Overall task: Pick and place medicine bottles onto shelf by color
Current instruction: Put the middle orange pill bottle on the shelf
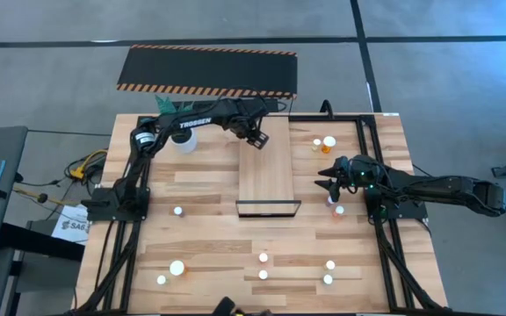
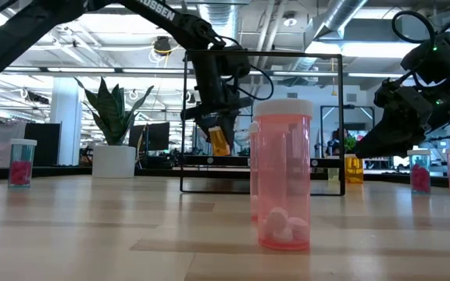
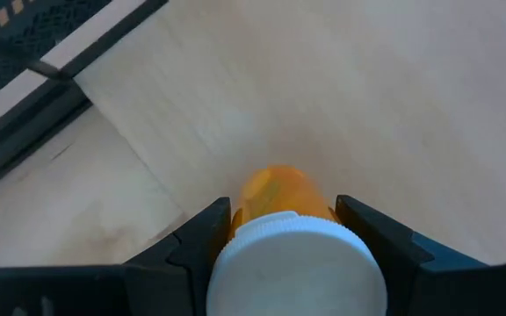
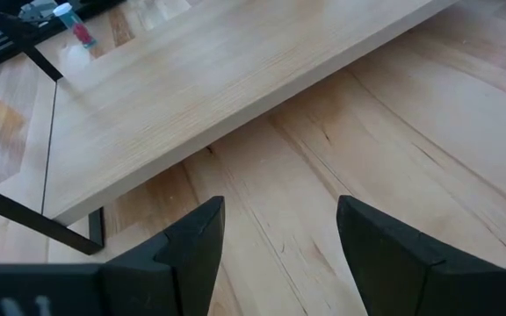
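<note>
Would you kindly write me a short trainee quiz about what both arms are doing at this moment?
1. True or false: the left gripper holds an orange bottle above the shelf.
2. What do the right gripper's jaws hold? A) a pink bottle B) nothing C) the plant pot
3. Fill in: the bottle in the left gripper has a ____ cap.

Key: 1 true. 2 B; its jaws stand open over the table, beside the shelf. 3 white.

A plank table [image 1: 200,189] carries the bare shelf [image 1: 266,171] between both grippers, a white plant pot [image 1: 184,139] to the left of the left gripper [image 1: 255,136], and scattered medicine bottles [image 1: 263,258]
</note>
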Robot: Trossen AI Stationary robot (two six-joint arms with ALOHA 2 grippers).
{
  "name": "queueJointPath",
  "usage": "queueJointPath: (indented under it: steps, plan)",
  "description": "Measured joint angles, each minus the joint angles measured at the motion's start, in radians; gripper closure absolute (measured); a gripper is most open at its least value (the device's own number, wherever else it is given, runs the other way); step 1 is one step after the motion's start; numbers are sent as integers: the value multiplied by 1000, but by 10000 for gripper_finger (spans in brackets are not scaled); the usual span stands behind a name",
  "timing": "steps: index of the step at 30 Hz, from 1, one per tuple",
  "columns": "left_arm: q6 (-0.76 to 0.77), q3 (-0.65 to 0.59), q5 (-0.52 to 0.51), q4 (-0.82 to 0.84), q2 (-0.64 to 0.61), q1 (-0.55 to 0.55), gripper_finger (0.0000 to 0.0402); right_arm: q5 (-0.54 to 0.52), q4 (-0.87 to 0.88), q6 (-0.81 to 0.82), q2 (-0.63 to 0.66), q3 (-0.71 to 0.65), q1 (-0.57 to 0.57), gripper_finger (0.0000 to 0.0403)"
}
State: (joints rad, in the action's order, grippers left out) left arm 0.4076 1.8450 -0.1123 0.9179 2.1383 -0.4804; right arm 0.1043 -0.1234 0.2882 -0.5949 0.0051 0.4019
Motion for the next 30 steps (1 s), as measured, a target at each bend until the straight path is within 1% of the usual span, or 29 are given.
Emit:
queueJointPath:
  steps: [8, 16, 30]
  plan:
    - [4, -1, -4, -13, 9, -10, 227, 0, 0, 0, 0, 0, 0, 157]
    - [22, -1, -4, -75, 9, -10, 227, 0, 0, 0, 0, 0, 0, 157]
    - [22, -1, -7, -64, 9, -16, 227, 0, 0, 0, 0, 0, 0, 157]
